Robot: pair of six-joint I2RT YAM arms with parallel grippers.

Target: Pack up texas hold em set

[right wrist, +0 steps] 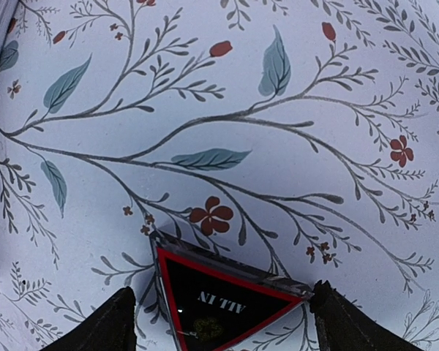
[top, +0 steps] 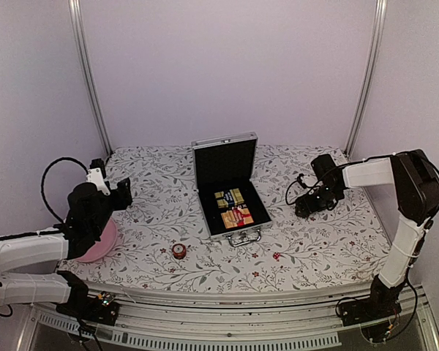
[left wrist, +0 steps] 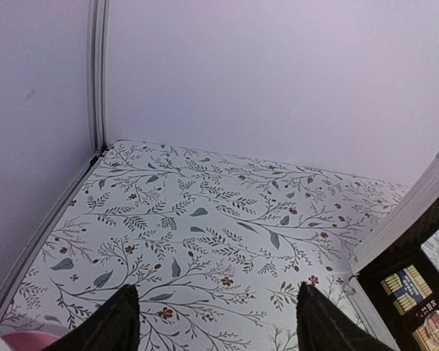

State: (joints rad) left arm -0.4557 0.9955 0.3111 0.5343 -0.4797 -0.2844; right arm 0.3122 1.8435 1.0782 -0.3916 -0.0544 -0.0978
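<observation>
Silver briefcase point(top: 224, 164) open, handle point(top: 243, 238) nearward; triangular token point(right wrist: 219, 311) apex toward spread right tool point(right wrist: 221, 291); left tool point(left wrist: 216, 289) spread.

Right wrist view: black triangular token point(right wrist: 227, 311) with a red border, flat on the surface point(right wrist: 278, 131). White lettering on its face reads "ALL IN", upside down in this view.

Left wrist view: card packs point(left wrist: 406, 284) carry yellow and blue print, too small to read.

Top view: round red token point(top: 178, 251), marking illegible.
</observation>
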